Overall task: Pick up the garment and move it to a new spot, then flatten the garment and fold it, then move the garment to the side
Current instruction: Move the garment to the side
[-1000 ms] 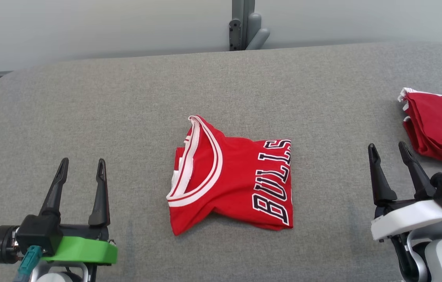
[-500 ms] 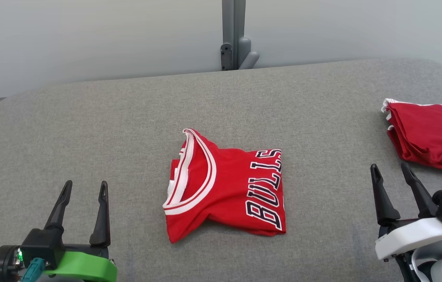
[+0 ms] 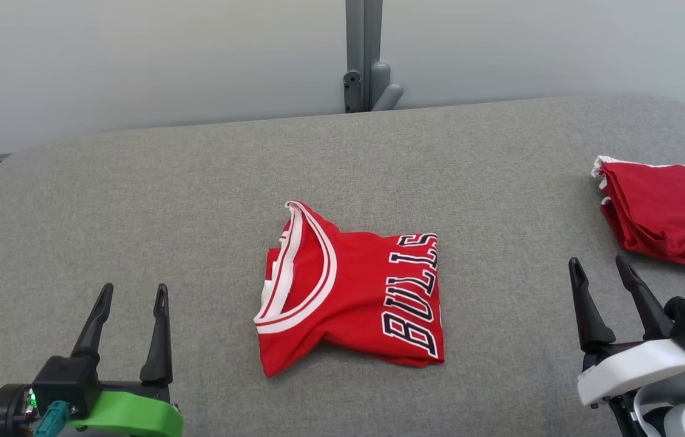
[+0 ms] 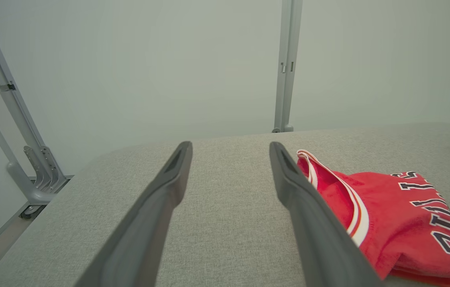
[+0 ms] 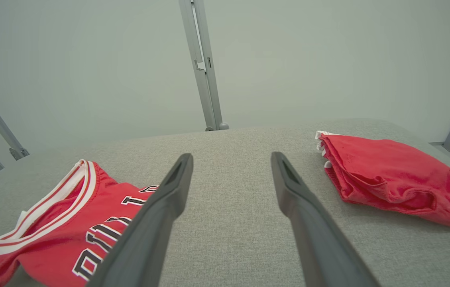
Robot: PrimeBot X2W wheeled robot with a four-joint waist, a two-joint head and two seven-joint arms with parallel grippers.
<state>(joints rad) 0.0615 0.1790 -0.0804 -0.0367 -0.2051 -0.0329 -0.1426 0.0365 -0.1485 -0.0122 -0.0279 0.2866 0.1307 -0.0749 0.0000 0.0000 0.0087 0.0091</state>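
Task object: the garment [image 3: 354, 291], a red jersey with a white-trimmed neck and "BULLS" lettering, lies folded into a compact rectangle at the middle of the grey bench [image 3: 136, 194]. Its near-left corner juts out loosely.
Left arm: the left end effector [image 3: 134, 288] stands with fingers spread wide and empty over bare bench, well to the garment's left.
Right arm: the right end effector [image 3: 597, 262] is likewise spread and empty, well to the garment's right.
Neighbouring item: a second red garment [image 3: 664, 212] sits bundled at the bench's right edge, apart from the jersey.
Step in hand: folding appears complete, so the transfer to the side is judged to remain.
Next move: an end effector must reach a folded edge, close on all layers together, and carry the bundle sideways.
Risk: pinching only the top layer would probably undo the fold.
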